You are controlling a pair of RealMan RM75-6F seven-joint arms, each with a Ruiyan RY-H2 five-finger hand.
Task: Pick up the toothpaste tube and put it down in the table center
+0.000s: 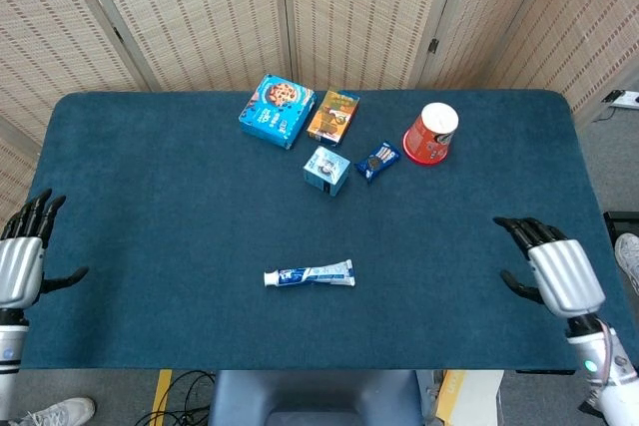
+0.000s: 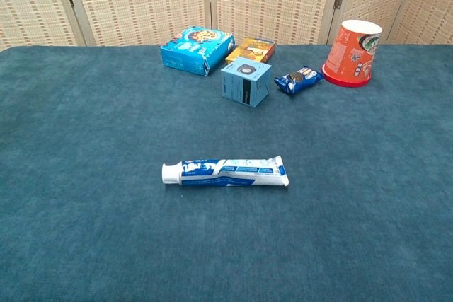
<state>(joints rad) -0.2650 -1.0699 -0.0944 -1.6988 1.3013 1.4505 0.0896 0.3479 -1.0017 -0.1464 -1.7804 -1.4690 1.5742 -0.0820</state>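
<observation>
The blue and white toothpaste tube (image 1: 310,274) lies flat on the blue table, cap to the left, near the front middle; the chest view shows the toothpaste tube (image 2: 225,172) alone with no hand near it. My left hand (image 1: 20,260) is at the table's far left edge, fingers spread, holding nothing. My right hand (image 1: 555,270) is at the far right edge, fingers apart and empty. Both hands are far from the tube and out of the chest view.
At the back stand a blue cookie box (image 1: 277,110), an orange box (image 1: 332,116), a small blue cube box (image 1: 326,170), a dark snack packet (image 1: 378,160) and an upturned red cup (image 1: 431,134). A woven screen closes the far side.
</observation>
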